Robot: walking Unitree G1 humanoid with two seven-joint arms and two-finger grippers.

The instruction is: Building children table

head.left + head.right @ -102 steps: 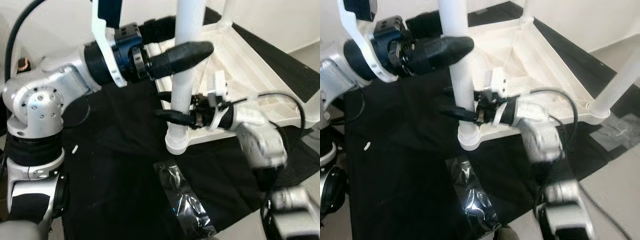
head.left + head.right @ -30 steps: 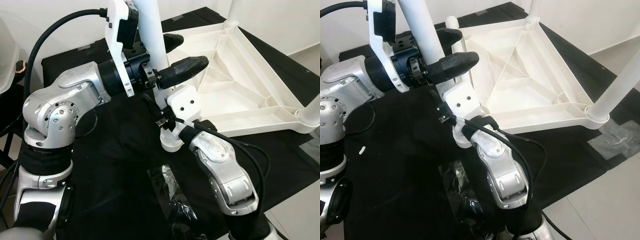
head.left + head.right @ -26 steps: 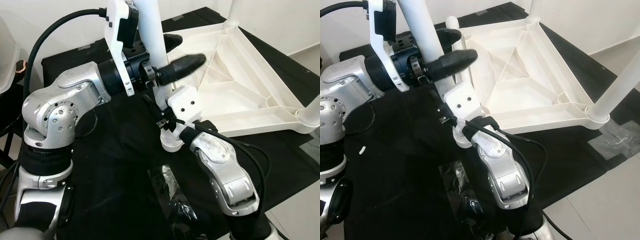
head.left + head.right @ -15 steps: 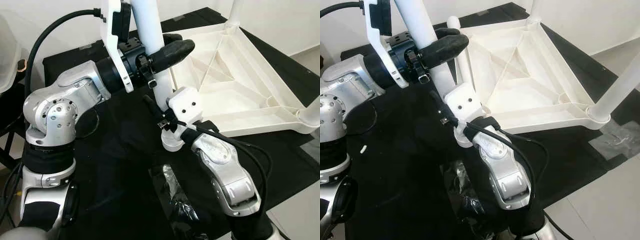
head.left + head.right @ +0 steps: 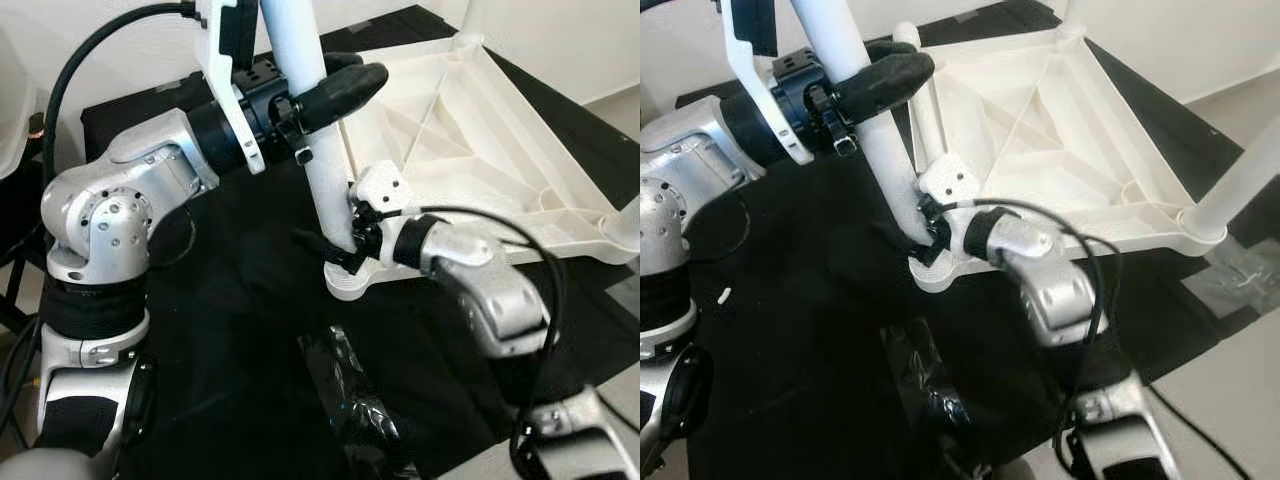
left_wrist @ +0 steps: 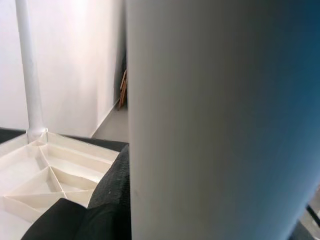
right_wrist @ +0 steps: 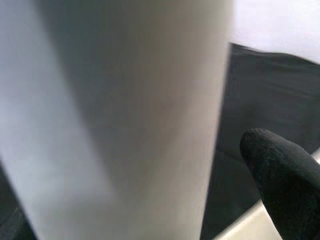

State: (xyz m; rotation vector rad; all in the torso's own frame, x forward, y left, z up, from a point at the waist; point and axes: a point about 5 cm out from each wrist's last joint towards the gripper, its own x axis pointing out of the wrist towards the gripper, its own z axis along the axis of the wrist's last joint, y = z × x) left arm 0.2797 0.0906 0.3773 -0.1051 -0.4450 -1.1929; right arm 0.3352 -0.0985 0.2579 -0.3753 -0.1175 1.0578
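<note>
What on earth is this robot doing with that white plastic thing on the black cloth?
It is putting together a small white table. The tabletop lies upside down on a black cloth, and a white leg stands in its near corner socket. The left gripper clasps the leg high up, while the right gripper is open around it low down, just above the socket. Two more legs already stand in other corners. A crumpled clear wrapper lies on the cloth nearby.

Home room: white wall [image 6: 75, 60], tiled floor [image 5: 1230, 90], black mat [image 5: 240, 330].
</note>
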